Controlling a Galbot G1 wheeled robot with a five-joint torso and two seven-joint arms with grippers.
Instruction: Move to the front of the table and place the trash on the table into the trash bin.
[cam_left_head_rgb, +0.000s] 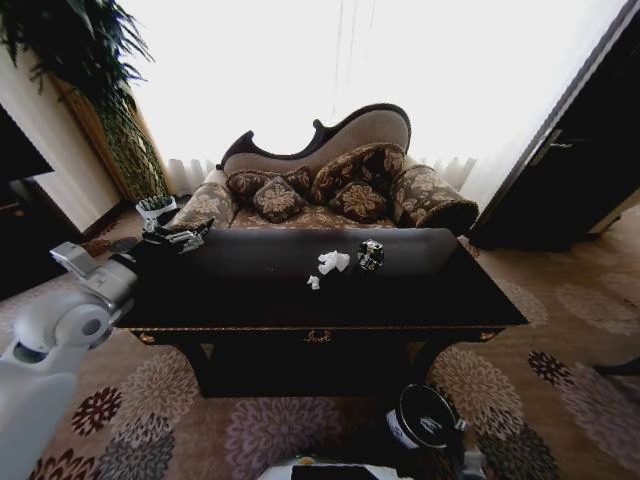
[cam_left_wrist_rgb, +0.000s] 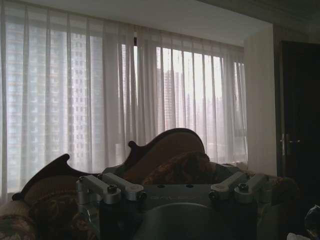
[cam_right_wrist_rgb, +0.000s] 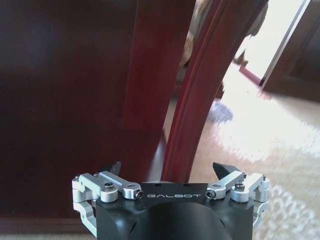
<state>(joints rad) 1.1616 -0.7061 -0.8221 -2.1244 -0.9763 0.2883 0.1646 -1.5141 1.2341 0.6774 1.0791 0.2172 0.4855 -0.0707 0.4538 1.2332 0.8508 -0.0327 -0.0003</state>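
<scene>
Bright curtained windows and a carved sofa (cam_left_head_rgb: 330, 180) fill the upper centre of our head view, and the black table (cam_left_head_rgb: 250, 300) stretches across the middle of the frame right before us, so we judge the drive to its front is about done. Nothing has been cleared yet: the white paper wads (cam_left_head_rgb: 333, 262) and a tiny white bit (cam_left_head_rgb: 314, 283) lie at the table's centre, with the dark wrapper (cam_left_head_rgb: 371, 254) just right of them, all well apart from our hands. The bin (cam_left_head_rgb: 425, 418) stands on the carpet at lower right of the frame, near our base. Our left hand (cam_left_head_rgb: 183, 239) hovers over the table's far left corner at centre left; its fingers are spread. The left wrist view looks over the sofa back toward the curtains and adds nothing on the trash. The right wrist view shows our right hand (cam_right_wrist_rgb: 167, 172), fingertips parted and empty, beside dark red wood panelling low near the carpet.
</scene>
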